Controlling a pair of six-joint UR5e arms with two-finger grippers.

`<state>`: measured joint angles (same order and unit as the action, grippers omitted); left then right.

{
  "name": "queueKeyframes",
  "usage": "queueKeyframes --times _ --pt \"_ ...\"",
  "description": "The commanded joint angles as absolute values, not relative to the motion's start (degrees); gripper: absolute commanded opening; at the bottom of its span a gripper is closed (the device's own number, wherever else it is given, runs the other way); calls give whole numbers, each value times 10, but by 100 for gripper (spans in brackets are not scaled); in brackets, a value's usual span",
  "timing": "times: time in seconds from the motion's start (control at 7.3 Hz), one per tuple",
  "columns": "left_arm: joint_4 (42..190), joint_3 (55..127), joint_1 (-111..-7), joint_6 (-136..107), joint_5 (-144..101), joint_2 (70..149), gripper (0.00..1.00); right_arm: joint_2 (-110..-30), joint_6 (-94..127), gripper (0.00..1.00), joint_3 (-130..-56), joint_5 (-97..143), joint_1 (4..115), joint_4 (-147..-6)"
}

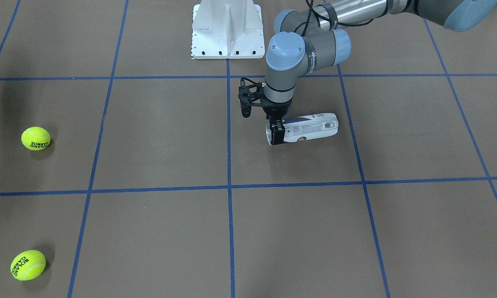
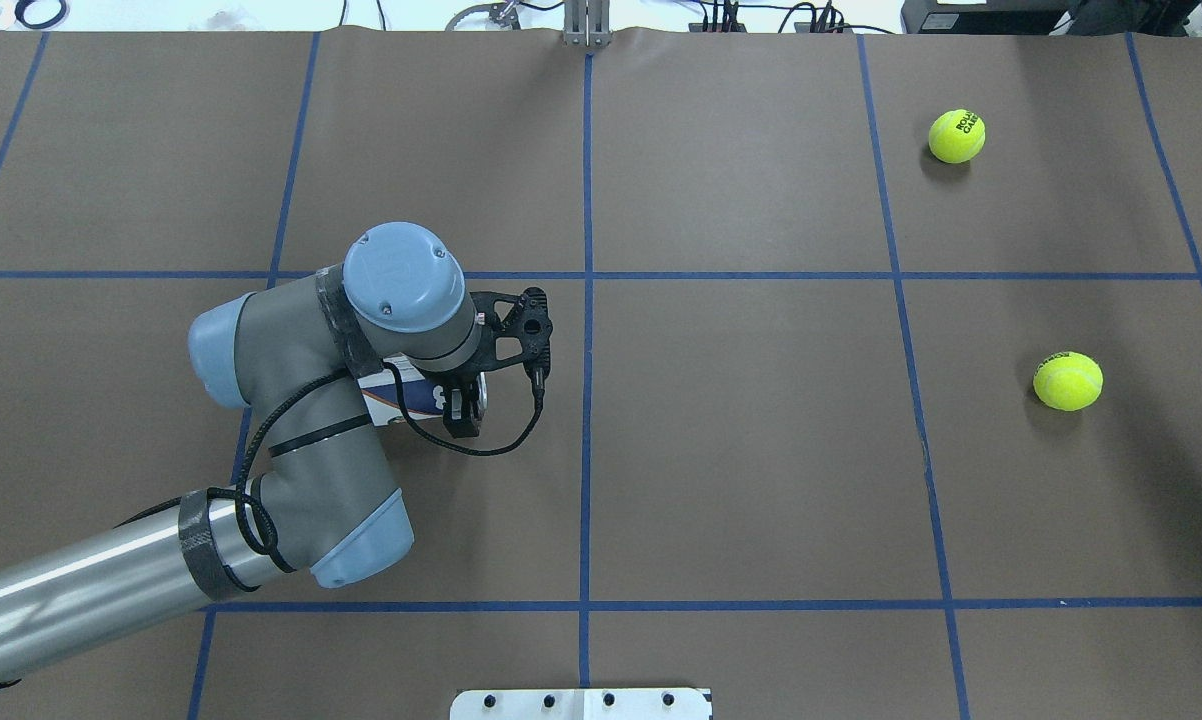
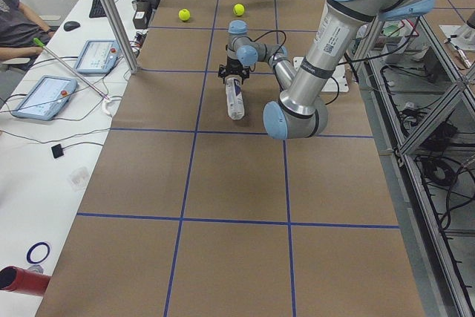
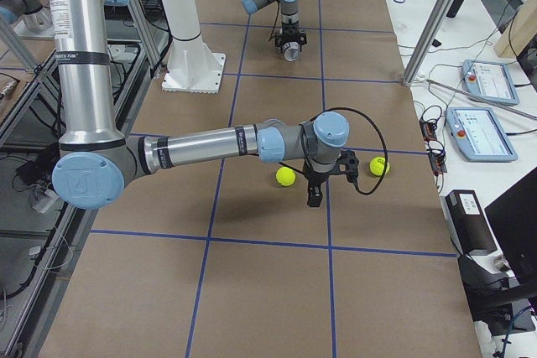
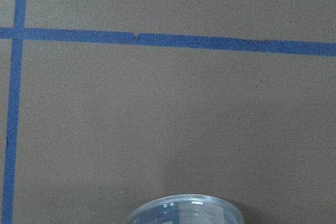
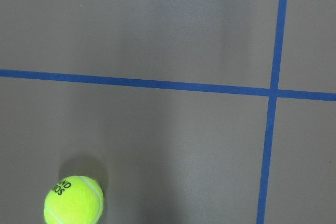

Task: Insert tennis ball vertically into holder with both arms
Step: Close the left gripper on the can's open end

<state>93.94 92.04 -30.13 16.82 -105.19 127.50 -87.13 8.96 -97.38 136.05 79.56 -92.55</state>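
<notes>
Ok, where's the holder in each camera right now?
Front-facing: holder lying on its side, just right of centre.
Overhead: holder left of centre, mostly hidden.
Exterior left: holder upper middle.
Exterior right: holder top centre, small.
Left wrist: holder, only its rim at the bottom edge.
Right wrist: not in view.
Shared landmark: the left claw at its rim end.

Seen from the front, the table [image 1: 170,136] lies open through the middle and lower right, easy passage. Right of centre the holder [image 1: 314,127] lies on its side, the left gripper [image 1: 276,136] and its wrist [image 1: 279,89] crowding its left-hand mouth. At the left edge the upper tennis ball [image 1: 35,138] and lower tennis ball [image 1: 28,265] sit well apart, a wide gap between. The white pedestal base [image 1: 228,29] blocks top centre
</notes>
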Motion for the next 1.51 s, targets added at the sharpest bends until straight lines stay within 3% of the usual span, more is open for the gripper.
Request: queueKeyframes --times 0.0,0.41,0.82,1.37 --pt "941 908 -298 154 -1052 1278 99 -871 90 100 -974 1361 794 -925" --pt "954 902 -297 143 -1052 1278 99 -872 90 100 -974 1361 793 -925" --pt "966 901 -297 143 -1052 1277 84 -872 90 100 -976 1361 791 -925" --pt "966 912 -300 144 -1052 1277 77 -871 90 100 -976 1361 787 -925"
